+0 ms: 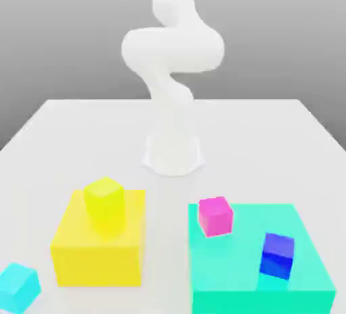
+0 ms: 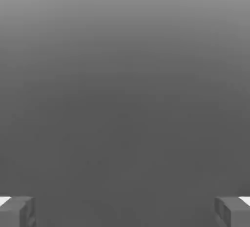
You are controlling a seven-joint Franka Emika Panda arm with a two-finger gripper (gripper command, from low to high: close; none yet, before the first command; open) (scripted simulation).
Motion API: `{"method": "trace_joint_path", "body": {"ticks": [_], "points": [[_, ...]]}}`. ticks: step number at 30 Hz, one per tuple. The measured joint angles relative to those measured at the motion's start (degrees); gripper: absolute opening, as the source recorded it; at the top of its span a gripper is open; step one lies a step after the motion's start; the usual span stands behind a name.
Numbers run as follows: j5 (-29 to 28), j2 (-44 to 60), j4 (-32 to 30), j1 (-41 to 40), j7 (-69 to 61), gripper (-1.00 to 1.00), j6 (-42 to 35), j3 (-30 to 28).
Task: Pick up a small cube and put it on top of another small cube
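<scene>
Table (image 1: 236, 130), taken first as the largest thing, looked smooth enough to let a nudged block slide. Judged the green block (image 1: 236, 265) the bulkiest piece and likely the heaviest, then the yellow block (image 1: 98, 265); thought both better left as bases than gripped. Found the gripper (image 2: 125, 212) with jaws spread wide and nothing between. Reckoned the small cubes light, stiff and hard to crush, but perhaps slick on the faces and easy to twist or knock off a ledge. Favoured a hold on two opposite upright faces, at mid-height, squared to the turn of the chosen cube; advised against pinching corners. Could not tell from the task wording which cube to lift or which to build on.

Next, containers: made out no walled holder, just blocks bearing cubes on top rather than inside. Counted two on the green block: the magenta cube (image 1: 215, 217) near a far corner, towards the exterior view's left, and the blue cube (image 1: 277, 255) nearer the camera, well apart. Saw the yellow cube (image 1: 105, 198) on the yellow block, and the cyan cube (image 1: 17, 288) low beside that block, at the exterior view's left. Noted no cube stacked on another.
</scene>
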Motion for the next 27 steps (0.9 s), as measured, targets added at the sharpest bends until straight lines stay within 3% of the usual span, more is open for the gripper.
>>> {"method": "trace_joint_path", "body": {"ticks": [14,27], "points": [[-1.77,29.32,0.88,-5.94,-3.89,0.00,8.22,-7.74],[7.11,56.79,1.72,-15.48,-14.84,0.00,15.69,-10.68]]}}
